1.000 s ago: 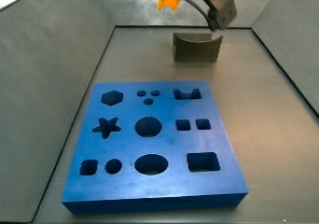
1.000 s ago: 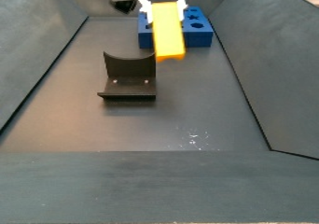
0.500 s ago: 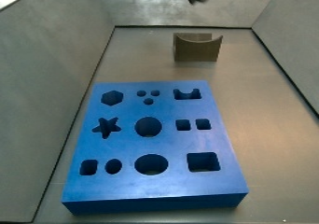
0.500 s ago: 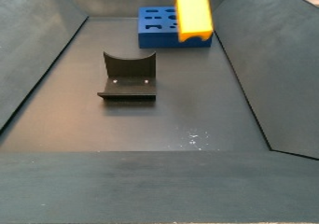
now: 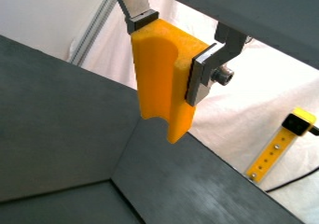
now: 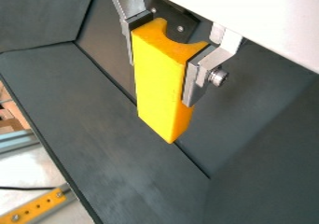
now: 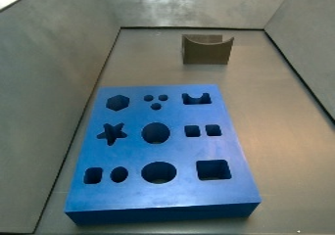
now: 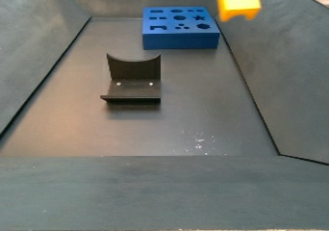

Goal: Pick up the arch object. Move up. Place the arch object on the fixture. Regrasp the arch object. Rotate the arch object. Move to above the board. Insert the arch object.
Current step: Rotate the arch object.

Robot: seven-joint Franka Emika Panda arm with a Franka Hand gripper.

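My gripper (image 5: 174,49) is shut on the yellow-orange arch object (image 5: 165,83); both wrist views show its silver fingers (image 6: 200,71) clamping the sides, and the piece (image 6: 162,83) hangs down from them. In a side view only the lower end of the arch object (image 8: 238,0) shows at the top edge, high above the floor; the gripper itself is out of frame there. The dark fixture (image 7: 206,49) stands empty at the far end of the bin, also seen in a side view (image 8: 131,79). The blue board (image 7: 161,154) with its shaped holes lies flat, also seen in a side view (image 8: 180,28).
Dark grey sloped walls (image 7: 53,72) enclose the bin floor. A yellow ruler-like post (image 5: 277,148) stands outside the bin in a wrist view.
The gripper has risen with the arch object, away from the fixture. It has left one side view entirely and only the piece's end remains in the other.
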